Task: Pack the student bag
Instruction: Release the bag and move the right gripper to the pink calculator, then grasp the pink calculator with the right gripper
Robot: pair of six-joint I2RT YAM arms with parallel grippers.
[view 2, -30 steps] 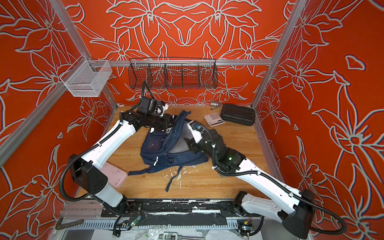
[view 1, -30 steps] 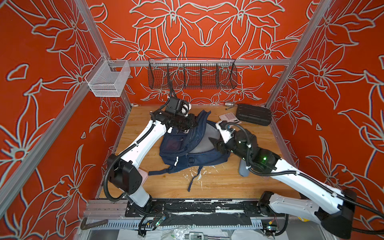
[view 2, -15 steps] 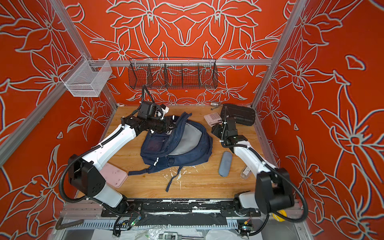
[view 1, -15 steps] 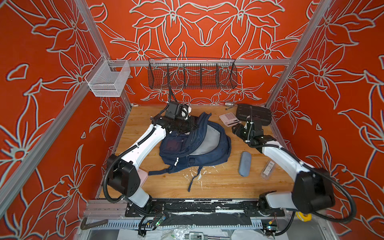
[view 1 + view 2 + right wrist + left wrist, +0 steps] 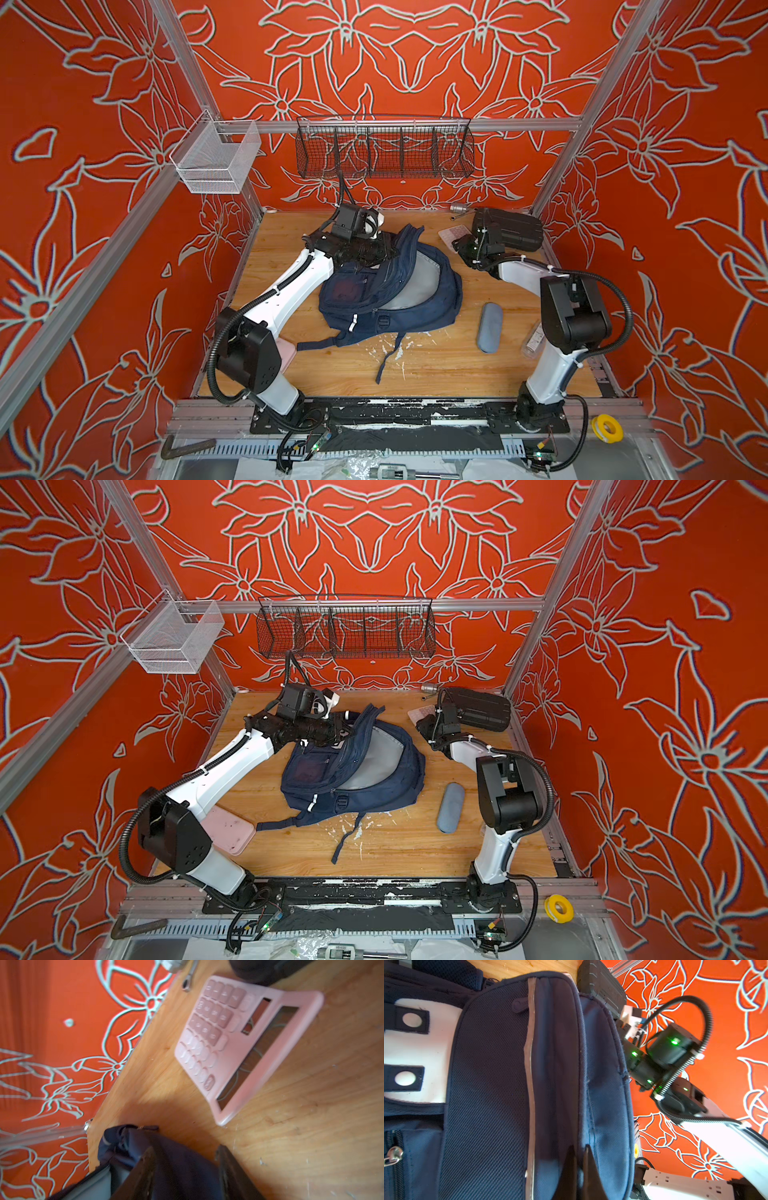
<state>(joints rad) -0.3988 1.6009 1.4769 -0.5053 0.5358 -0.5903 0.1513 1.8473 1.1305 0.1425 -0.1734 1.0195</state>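
The blue-grey glasses case (image 5: pixel 489 327) lies loose at 4 o'clock, not yet packed. The student bag (image 5: pixel 390 299) sits mid-table. Its main pocket gapes only because the left gripper (image 5: pixel 579 1147) is clenched on the flap's seam at 12 o'clock. If that thin fabric slips out, the mouth may flop shut. Farther off at 1 o'clock, the right gripper (image 5: pixel 185 1149) hovers, fingers spread and empty, before the flat pink calculator (image 5: pixel 239 1043). A shallow pinch could skid it toward the black case (image 5: pixel 511 230).

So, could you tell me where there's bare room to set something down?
Free: the front strip, beside the straps of the student bag, and the far-left corner beyond the left arm. Crowded: the far-right corner, with calculator and black case.
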